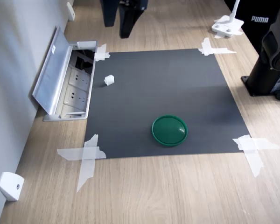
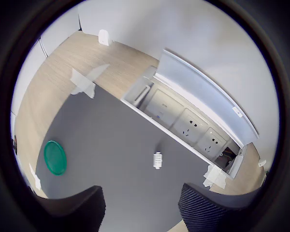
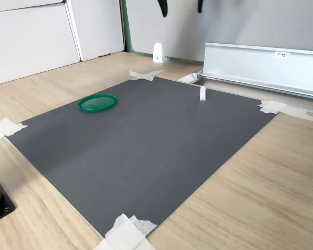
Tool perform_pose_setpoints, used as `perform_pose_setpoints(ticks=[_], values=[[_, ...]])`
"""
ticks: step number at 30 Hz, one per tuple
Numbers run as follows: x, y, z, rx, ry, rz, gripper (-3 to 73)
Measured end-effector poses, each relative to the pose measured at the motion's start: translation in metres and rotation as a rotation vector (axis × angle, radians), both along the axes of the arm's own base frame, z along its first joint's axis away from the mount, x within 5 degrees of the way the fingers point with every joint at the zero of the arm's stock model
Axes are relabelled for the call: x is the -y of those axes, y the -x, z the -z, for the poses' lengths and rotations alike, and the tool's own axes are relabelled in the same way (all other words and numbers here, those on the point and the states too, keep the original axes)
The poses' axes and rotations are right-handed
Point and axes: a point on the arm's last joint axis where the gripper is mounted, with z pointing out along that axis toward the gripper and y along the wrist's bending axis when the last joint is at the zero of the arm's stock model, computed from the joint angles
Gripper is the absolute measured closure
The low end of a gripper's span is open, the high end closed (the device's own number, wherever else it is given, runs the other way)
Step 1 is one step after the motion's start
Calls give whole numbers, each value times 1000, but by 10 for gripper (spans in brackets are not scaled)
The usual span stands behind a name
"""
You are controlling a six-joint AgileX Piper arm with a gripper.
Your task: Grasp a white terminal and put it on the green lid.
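The white terminal (image 1: pixel 108 80) (image 3: pixel 202 93) is a tiny block standing on the dark grey mat (image 1: pixel 177 88), near the mat edge that runs along the open socket box. In the wrist view the terminal (image 2: pixel 157 160) lies ahead of the fingers. The green lid (image 1: pixel 169 130) (image 2: pixel 55 157) (image 3: pixel 97 102) lies flat on the mat, well away from the terminal, with nothing on it. My gripper (image 1: pixel 120 16) (image 2: pixel 141 212) (image 3: pixel 181 6) hangs high above the mat's far side in the first exterior view, open and holding nothing.
An open floor socket box (image 1: pixel 67 84) (image 3: pixel 261 67) with a raised metal lid borders the mat. White tape strips (image 1: pixel 86 156) hold the mat corners. A white wedge piece (image 1: pixel 10 185) sits off the mat. The arm's black base (image 1: pixel 270 60) stands at the first exterior view's right.
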Motion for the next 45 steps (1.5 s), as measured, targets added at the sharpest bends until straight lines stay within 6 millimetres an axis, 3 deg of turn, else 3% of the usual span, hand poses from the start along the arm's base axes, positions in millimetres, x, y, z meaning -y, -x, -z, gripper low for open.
perform_pose_setpoints(ticks=[15, 34, 45], values=[[10, -43, 71, -87, 25, 8, 57], [7, -64, 123, -146, 42, 20, 59], [-1, -70, 132, -125, 49, -6, 59]])
